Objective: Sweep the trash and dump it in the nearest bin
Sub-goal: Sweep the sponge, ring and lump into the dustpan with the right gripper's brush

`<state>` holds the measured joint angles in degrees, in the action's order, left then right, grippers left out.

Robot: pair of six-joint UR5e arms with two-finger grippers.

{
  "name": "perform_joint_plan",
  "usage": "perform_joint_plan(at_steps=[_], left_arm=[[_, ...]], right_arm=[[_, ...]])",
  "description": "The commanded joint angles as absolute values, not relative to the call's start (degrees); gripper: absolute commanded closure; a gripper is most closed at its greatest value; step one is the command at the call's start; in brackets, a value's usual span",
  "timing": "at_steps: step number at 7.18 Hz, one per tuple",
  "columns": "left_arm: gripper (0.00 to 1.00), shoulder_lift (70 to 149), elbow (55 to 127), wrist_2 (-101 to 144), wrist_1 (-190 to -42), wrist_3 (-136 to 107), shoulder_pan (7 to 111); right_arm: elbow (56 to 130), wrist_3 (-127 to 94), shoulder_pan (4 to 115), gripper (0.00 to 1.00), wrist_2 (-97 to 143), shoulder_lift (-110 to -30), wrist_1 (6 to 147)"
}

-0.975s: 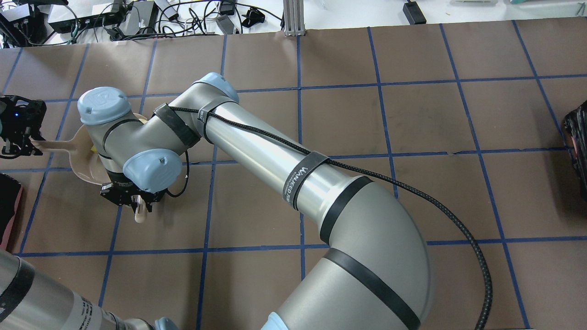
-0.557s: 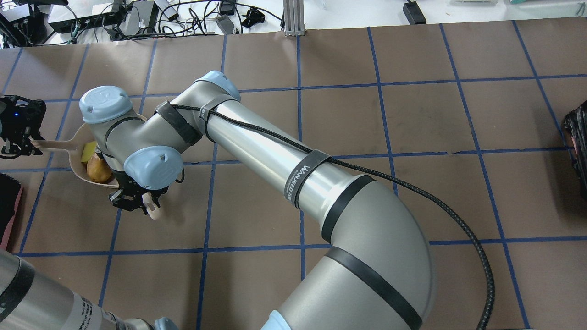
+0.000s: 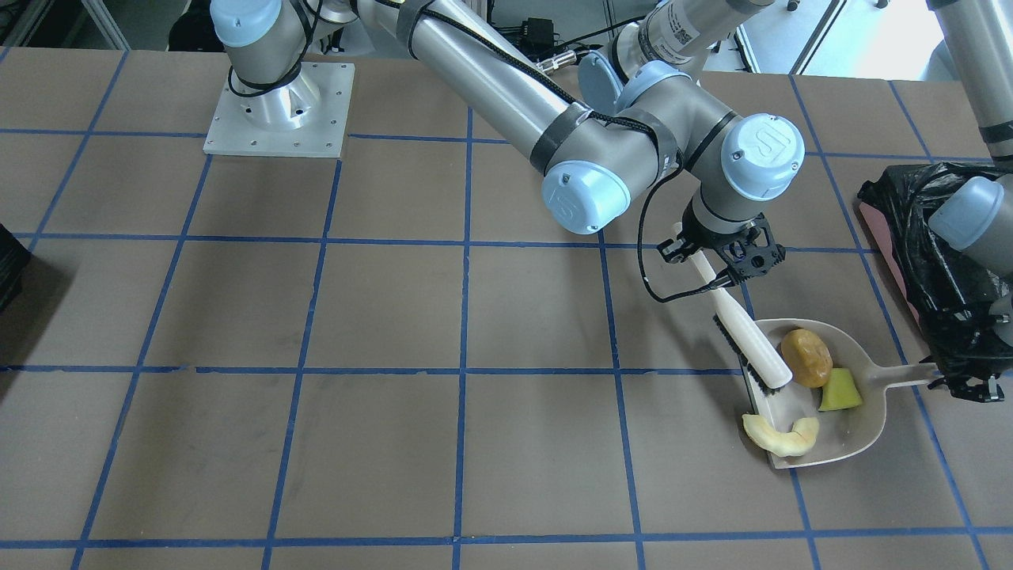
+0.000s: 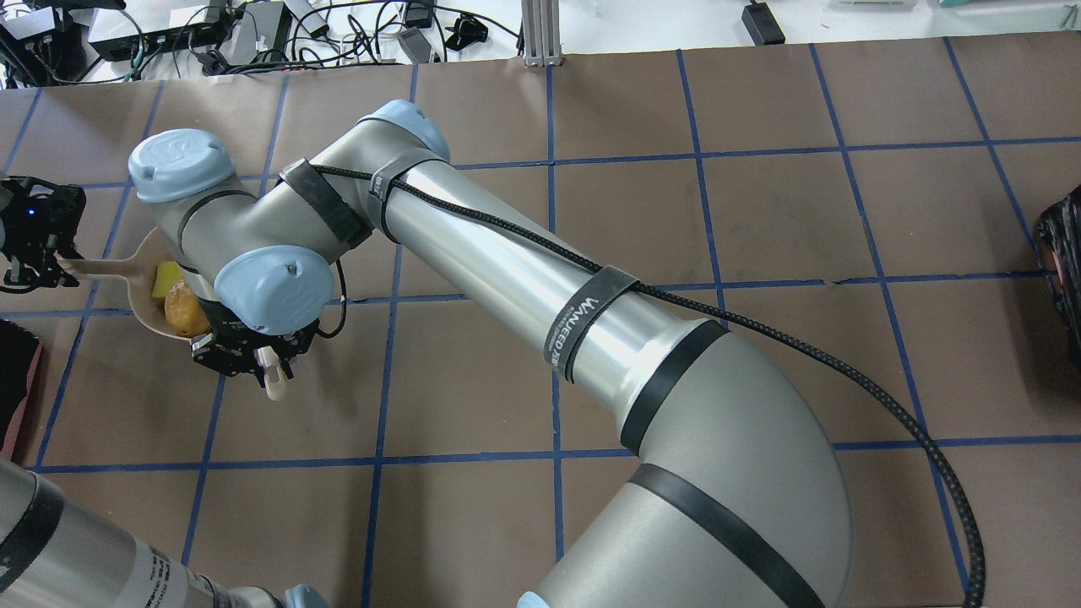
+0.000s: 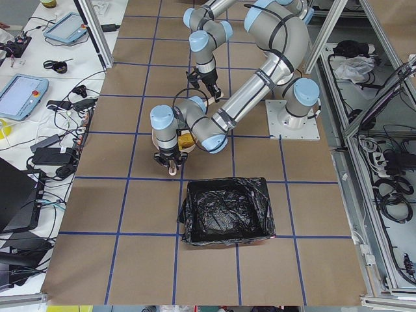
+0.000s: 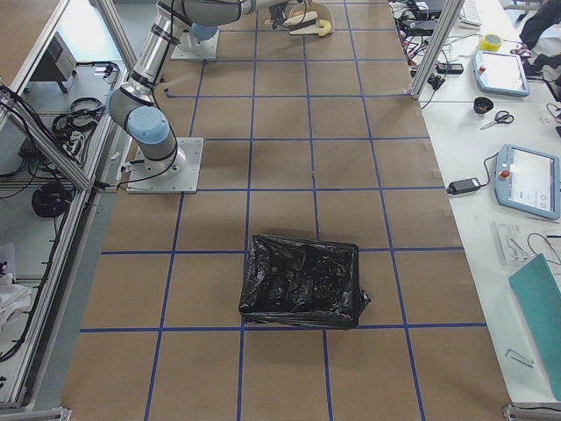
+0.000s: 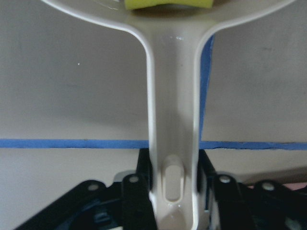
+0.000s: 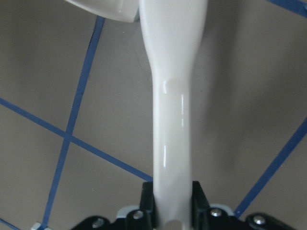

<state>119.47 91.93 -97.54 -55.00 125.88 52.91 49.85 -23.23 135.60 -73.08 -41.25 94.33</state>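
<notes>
The right end effector [image 3: 716, 265] is clamped on the handle of a white plastic brush with dark bristles [image 3: 752, 344]. The brush's head lies across the open mouth of a beige plastic dustpan [image 3: 851, 431]. The left end effector [image 3: 950, 378] is closed on the tip of that dustpan's handle. In the pan an orange-brown rounded lump [image 3: 806, 358] and a yellow-green sponge-like wedge [image 3: 839, 391] sit side by side, and a curved pale-yellow peel [image 3: 779, 435] lies at the lip. The pinkish bin lined with a crinkled black plastic bag [image 3: 902, 229] stands on the brown, blue-gridded tabletop [image 3: 316, 317], just beside the left end effector.
</notes>
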Motion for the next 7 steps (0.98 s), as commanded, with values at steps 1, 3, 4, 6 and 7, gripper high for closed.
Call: perform_joint_plan(at_steps=[1, 3, 4, 6, 7], left_arm=[[1.00, 119.53, 91.93, -97.38, -54.84, 126.21, 52.91], [1.00, 118.31, 91.67, -96.34, -55.89, 126.56, 52.91], [1.00, 117.34, 91.58, -89.63, -58.68, 126.39, 52.04], [1.00, 116.37, 91.06, -83.01, -62.83, 125.42, 48.10], [1.00, 115.76, 90.97, -81.75, -65.02, 125.42, 46.77]], right_arm=[[50.19, -43.31, 135.44, 1.00, -73.82, -42.63, 93.87], [49.93, -52.62, 135.62, 1.00, -73.92, -41.49, 95.52], [49.23, -57.61, 135.62, 1.00, -74.00, -39.31, 99.19], [46.60, -59.51, 135.70, 1.00, -74.18, -36.57, 102.83], [46.58, -57.85, 135.70, 1.00, -74.35, -37.00, 102.05]])
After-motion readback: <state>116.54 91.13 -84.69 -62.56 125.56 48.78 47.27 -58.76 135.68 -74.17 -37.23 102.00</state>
